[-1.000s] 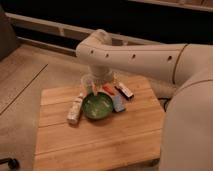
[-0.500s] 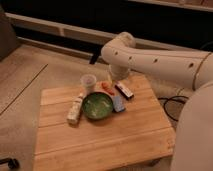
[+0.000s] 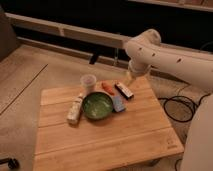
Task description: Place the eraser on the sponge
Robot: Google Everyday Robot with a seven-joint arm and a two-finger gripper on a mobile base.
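Eraser (image 3: 123, 90) diagonal, pincer (image 3: 129, 78) just beside

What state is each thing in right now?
sponge: flat, nothing on it.
eraser: lying on table, not on sponge.
bowl: upright.
cup: upright.
bottle: on its side.
carrot: lying flat.
gripper: hanging above table near eraser.

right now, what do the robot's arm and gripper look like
The arm is white, with smooth rounded segments, a bulbous joint and small dark dots along its shell. The gripper, a pale beige piece at its end, hangs over the far edge of the table.
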